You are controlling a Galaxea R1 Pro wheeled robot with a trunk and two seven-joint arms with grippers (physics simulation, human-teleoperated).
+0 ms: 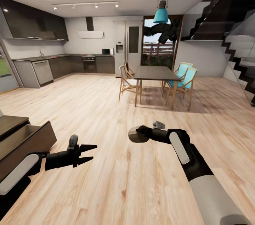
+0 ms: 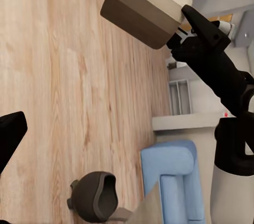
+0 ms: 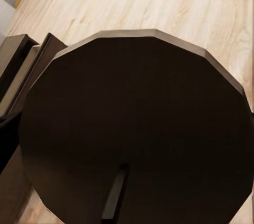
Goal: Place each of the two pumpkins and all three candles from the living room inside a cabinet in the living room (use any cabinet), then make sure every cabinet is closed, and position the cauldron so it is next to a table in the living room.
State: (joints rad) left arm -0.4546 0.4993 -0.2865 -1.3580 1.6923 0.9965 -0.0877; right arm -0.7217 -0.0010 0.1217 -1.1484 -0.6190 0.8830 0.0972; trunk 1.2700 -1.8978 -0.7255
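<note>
Bright, even, soft-shadowed simulator render

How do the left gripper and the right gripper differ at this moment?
The left gripper is open and empty; the right gripper is shut on a candle. The left gripper is near the open cabinet drawer; the right gripper is farther from it. Both are black and hang above the wooden floor.

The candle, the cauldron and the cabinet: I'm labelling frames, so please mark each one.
candle (image 2: 143,12), left wrist view, on its tan side wall.
cauldron (image 2: 95,196), left wrist view, on its dark outer wall.
cabinet (image 1: 30,143), head view, on the open drawer's dark front.
</note>
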